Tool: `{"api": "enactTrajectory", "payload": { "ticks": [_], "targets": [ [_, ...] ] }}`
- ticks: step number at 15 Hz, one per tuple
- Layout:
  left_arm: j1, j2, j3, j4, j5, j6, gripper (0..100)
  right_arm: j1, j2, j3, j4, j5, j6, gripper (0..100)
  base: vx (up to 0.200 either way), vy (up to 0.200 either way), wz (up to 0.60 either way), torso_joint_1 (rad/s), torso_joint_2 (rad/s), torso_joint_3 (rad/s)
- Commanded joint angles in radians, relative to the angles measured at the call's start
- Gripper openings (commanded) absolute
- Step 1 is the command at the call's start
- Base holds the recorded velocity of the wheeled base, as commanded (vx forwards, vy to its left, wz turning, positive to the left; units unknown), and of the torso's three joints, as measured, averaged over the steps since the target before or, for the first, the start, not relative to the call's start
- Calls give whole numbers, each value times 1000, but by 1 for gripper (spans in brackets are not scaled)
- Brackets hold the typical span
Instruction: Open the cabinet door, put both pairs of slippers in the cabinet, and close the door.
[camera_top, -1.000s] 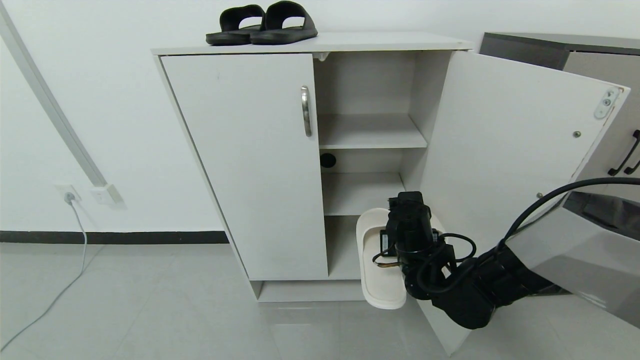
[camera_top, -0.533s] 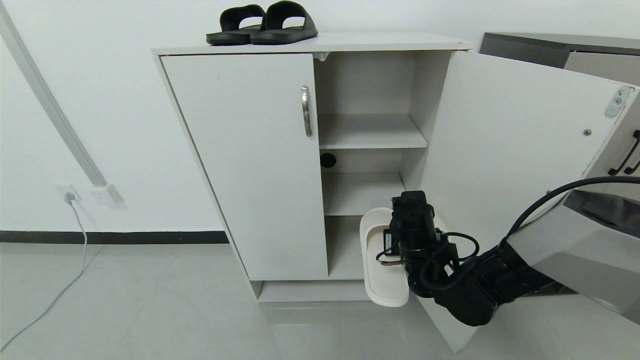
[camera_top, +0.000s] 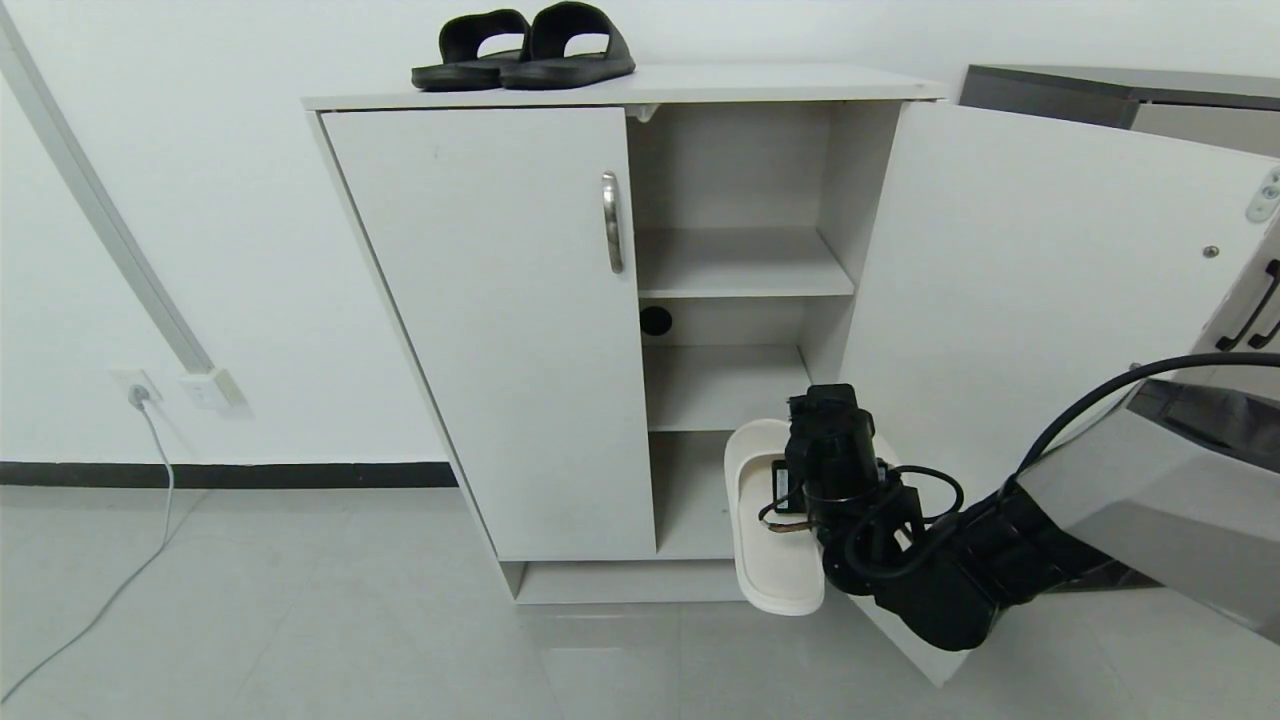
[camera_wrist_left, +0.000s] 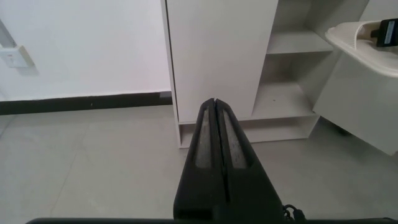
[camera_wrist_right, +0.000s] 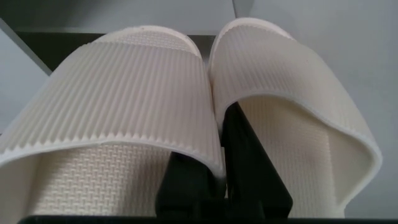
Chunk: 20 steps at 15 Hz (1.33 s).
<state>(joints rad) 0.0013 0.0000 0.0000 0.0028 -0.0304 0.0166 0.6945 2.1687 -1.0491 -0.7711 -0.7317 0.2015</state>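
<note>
step: our right pincer pinches the white slippers by their straps, at the cabinet's open right side, low.
next: we'd slide them onto the bottom shelf, then release.
left pincer: pressed together.

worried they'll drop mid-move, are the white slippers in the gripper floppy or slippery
Likely light and fairly stiff: the white slippers hold their shape in the right gripper without drooping. Their ribbed straps probably resist slipping, though gripped only there they might swing.
</note>
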Motion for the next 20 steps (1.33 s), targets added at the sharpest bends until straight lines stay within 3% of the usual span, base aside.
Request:
{"api": "enactTrajectory", "payload": {
  "ticks": [1, 6, 13, 20],
  "targets": [
    [0, 2, 0, 0, 0, 0, 0, 28, -1, -8, -1, 17, -5, 0, 0, 0, 0, 0, 0, 0],
    [0, 2, 0, 0, 0, 3, 0, 68, 83, -111, -13, 23, -33, 0, 0, 0, 0, 0, 0, 0],
    [0, 2, 0, 0, 0, 5, 0, 105, 135, -92, -82, 48, -54, 0, 0, 0, 0, 0, 0, 0],
    [0, 2, 0, 0, 0, 5, 0, 103, 155, -111, -83, 48, -54, 0, 0, 0, 0, 2, 2, -171]
  ]
}}
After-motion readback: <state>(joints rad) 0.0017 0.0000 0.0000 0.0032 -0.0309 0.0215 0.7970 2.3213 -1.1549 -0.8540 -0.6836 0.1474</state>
